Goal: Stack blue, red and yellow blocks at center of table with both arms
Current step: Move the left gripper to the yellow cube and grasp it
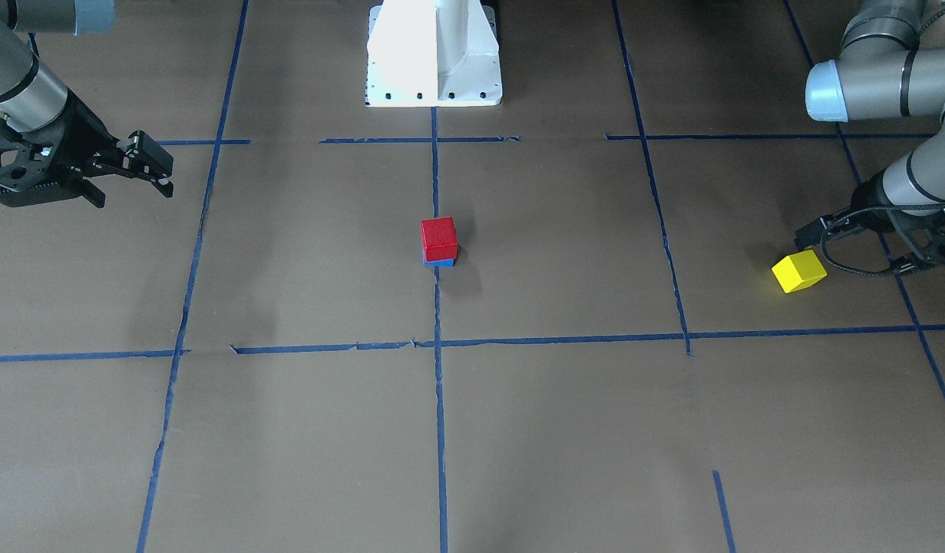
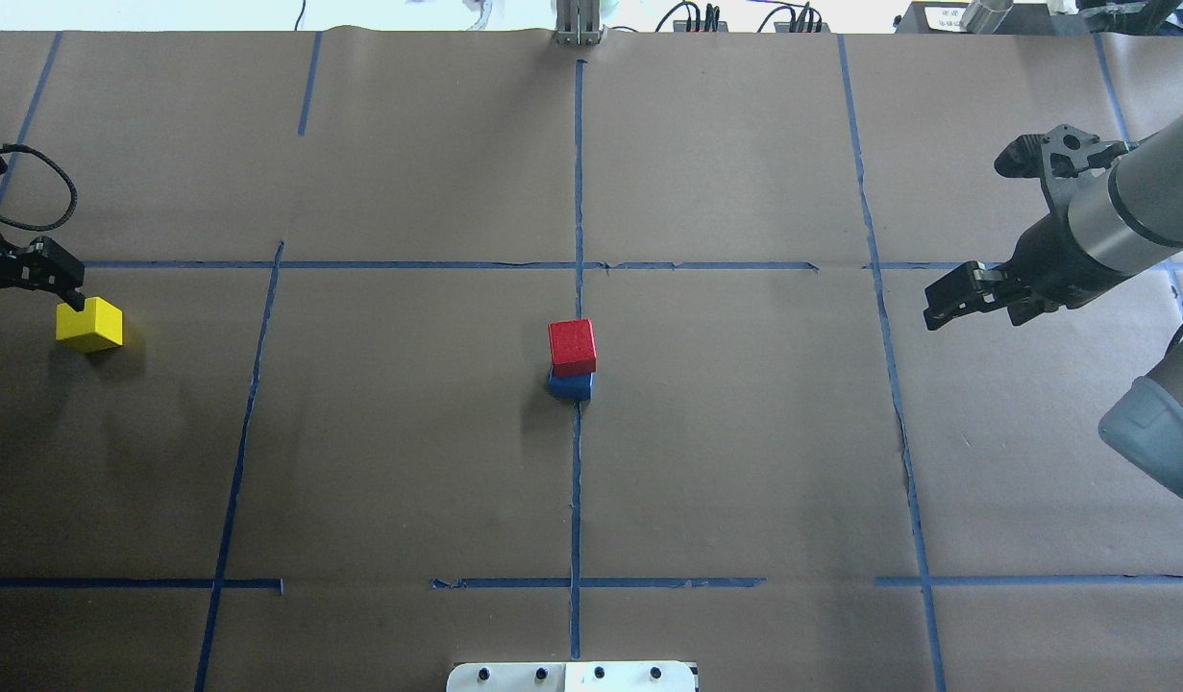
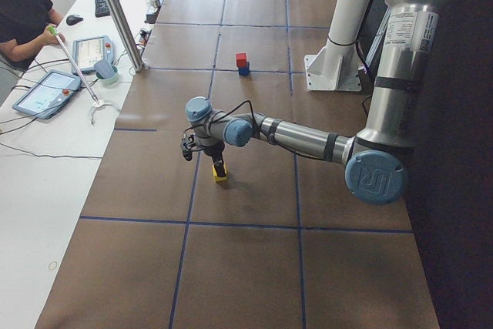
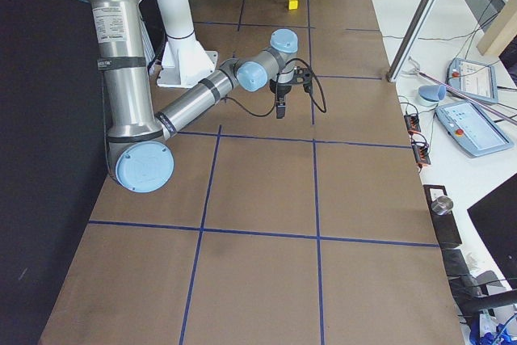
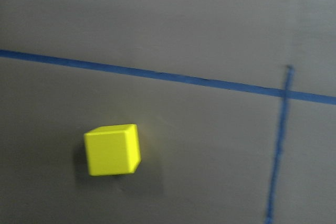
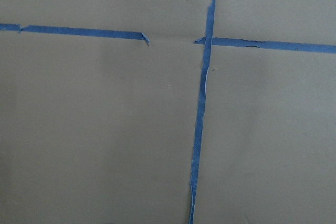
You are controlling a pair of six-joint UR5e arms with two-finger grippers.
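Note:
The red block (image 1: pixel 439 239) (image 2: pixel 572 346) sits on the blue block (image 2: pixel 571 386) (image 1: pixel 440 263) at the centre of the table (image 2: pixel 745 461). At the table's far left in the overhead view lies the yellow block (image 2: pixel 90 324) (image 1: pixel 799 271) (image 5: pixel 112 149), alone on the paper. My left gripper (image 2: pixel 24 300) (image 3: pixel 202 161) is open and its fingers (image 2: pixel 61 279) are still above the yellow block. The block is not between the jaws. Far to the other side my right gripper (image 2: pixel 978 315) (image 1: pixel 127 178) hangs open and holds nothing.
The white pedestal (image 1: pixel 434 54) (image 2: pixel 572 678) stands at the robot's edge of the table, in line with the stack. A person (image 3: pixel 23 5) sits at a side desk with tablets (image 3: pixel 46 92) beyond a metal post (image 3: pixel 119 13).

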